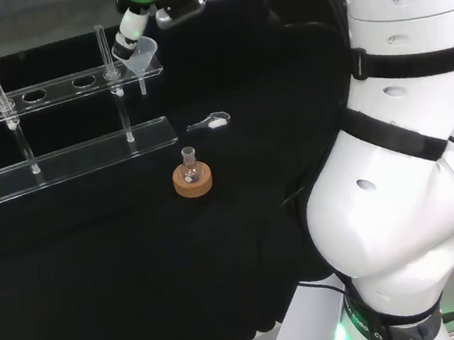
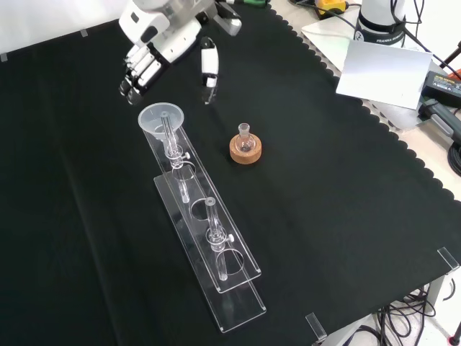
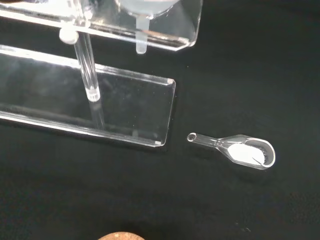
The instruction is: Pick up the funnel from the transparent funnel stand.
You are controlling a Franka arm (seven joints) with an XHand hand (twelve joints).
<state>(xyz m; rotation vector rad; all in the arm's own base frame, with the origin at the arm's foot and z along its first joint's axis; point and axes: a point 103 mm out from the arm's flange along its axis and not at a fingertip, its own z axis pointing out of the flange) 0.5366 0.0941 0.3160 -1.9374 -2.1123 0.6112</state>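
A: Nearest, centre of the front view: the small flask [image 2: 245, 136] is sitting in its cork ring [image 2: 245, 149], steadying it.

B: Farther, upper left: the funnel [image 2: 161, 117] is resting in the transparent funnel stand [image 2: 216, 249]; the hand [image 2: 148, 60] is hovering beside, fingers relaxed, holding nothing.

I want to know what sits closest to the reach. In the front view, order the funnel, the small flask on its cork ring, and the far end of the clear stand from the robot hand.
1. Funnel, just below the robot hand.
2. Small flask, lower right.
3. Stand's far end, bottom.
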